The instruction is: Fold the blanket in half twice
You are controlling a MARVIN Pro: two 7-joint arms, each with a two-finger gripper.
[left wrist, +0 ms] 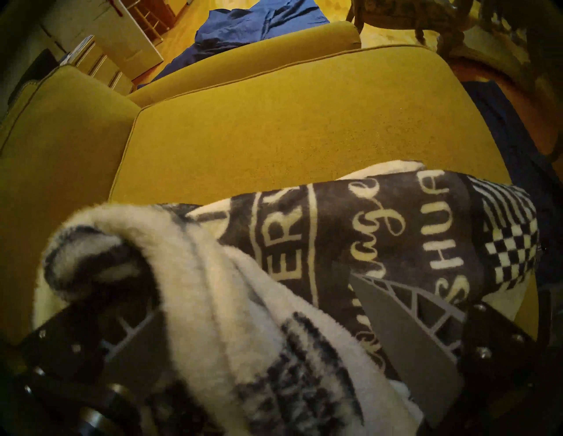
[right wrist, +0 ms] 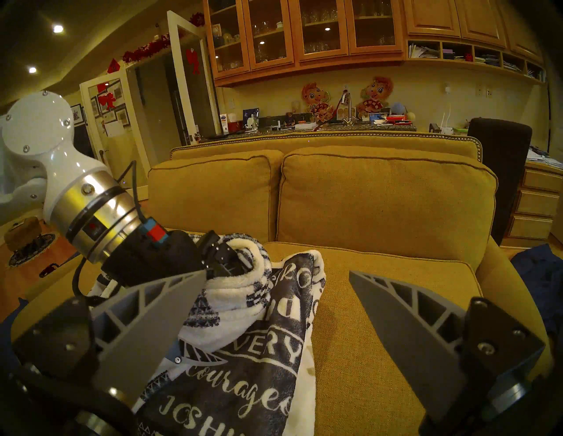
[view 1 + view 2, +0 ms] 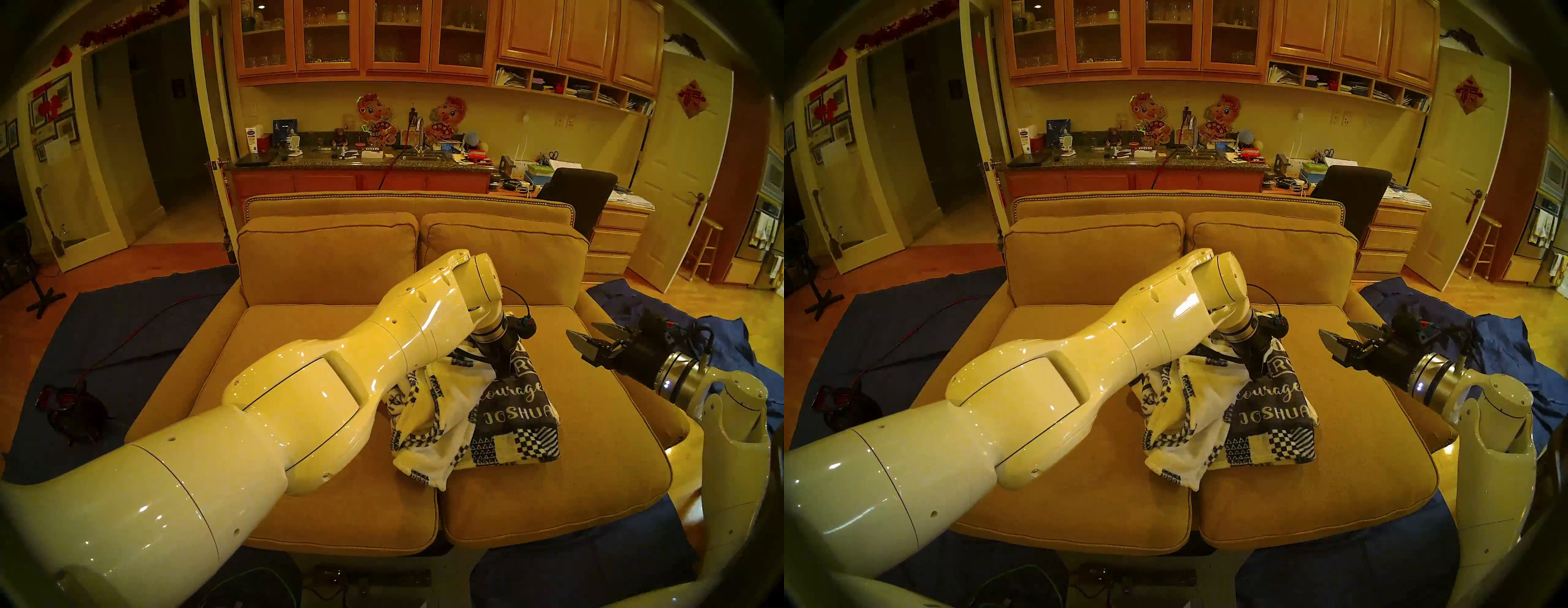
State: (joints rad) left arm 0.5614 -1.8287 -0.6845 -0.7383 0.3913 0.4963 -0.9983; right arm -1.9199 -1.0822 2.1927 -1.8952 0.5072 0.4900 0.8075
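While the blanket (image 3: 505, 407) lies bunched on the sofa (image 3: 594, 446), left end effector (image 1: 253, 304) straddles its fold w/ jaws wide; right end effector (image 3: 587, 337), beside the blanket, gapes empty.

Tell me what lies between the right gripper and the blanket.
Nothing but bare sofa seat cushion. In the head view the right gripper hangs open, clear of the blanket, with only that tan fabric between them; the right wrist view shows the same.
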